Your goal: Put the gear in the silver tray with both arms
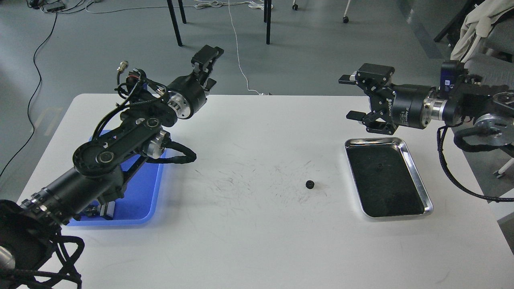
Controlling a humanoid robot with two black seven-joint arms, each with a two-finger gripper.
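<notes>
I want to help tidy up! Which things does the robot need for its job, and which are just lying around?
Needed:
gear, on the table
silver tray
left gripper
right gripper

Lying about:
blue tray
floor cables
</notes>
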